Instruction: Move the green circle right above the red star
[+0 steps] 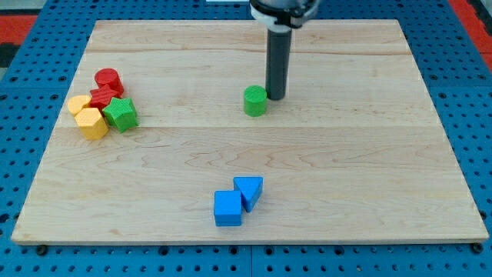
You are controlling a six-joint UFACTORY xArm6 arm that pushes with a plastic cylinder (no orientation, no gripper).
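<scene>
my tip touching green circle, right side

**One raised view over the whole board**

A single camera looks down at a slant from beyond the board's 6 o'clock edge, facing toward 12 o'clock. It stands far enough back that the whole wooden board fits in frame, its far edge narrower than its near edge, with blue pegboard bordering it. No second view exists to overlap.
</scene>
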